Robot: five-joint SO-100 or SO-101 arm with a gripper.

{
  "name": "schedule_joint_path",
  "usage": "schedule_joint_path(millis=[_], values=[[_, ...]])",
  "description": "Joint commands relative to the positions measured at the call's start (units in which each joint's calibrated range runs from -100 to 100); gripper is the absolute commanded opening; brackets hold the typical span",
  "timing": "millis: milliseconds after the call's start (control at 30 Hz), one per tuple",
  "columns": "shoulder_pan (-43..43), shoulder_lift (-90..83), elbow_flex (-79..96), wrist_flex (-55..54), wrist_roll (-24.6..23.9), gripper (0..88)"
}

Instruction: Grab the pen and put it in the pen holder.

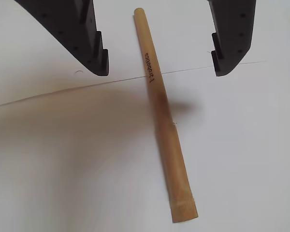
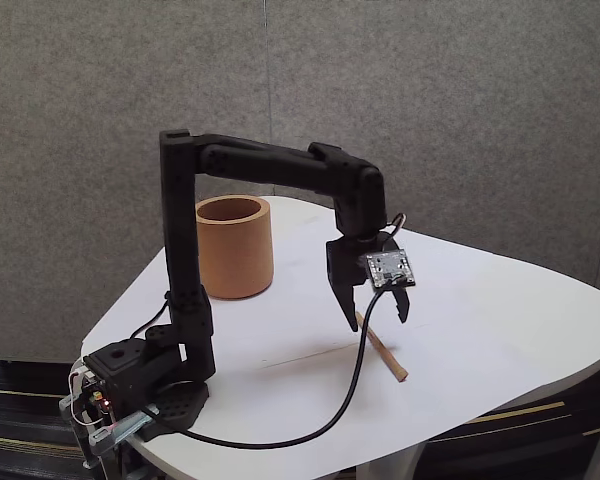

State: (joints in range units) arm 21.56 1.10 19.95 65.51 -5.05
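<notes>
In the wrist view, the gripper (image 1: 160,67) is seen spread wide, with nothing held. Its 2 dark fingers enter from the top edge, 1 at the left and 1 at the right. Between them the pen (image 1: 160,113) is found, lying flat on the white table (image 1: 48,183). Its long axis runs away from the top edge toward the bottom, tilted slightly rightward, so it crosses the closing line of the fingers nearly at a right angle. The upper end sits between the fingertips, nearer the left one. In the fixed view, the pen holder (image 2: 235,248) stands upright, well left of the gripper (image 2: 375,318), while the pen (image 2: 388,360) lies below it.
</notes>
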Motion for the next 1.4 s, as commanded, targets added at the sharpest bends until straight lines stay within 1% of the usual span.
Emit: schedule_joint_path(millis=[0, 433, 800, 1233, 1367], values=[[-0.1, 2.3, -3.2, -0.5, 0.3, 30.2], [-2.8, 4.7, -2.4, -0.5, 0.3, 30.2], [-2.2, 11.4, -8.5, -1.9, 0.3, 30.2], [-2.4, 11.5, -6.7, -2.1, 0.3, 29.9], [-2.5, 11.5, -6.5, -2.1, 0.3, 25.0]])
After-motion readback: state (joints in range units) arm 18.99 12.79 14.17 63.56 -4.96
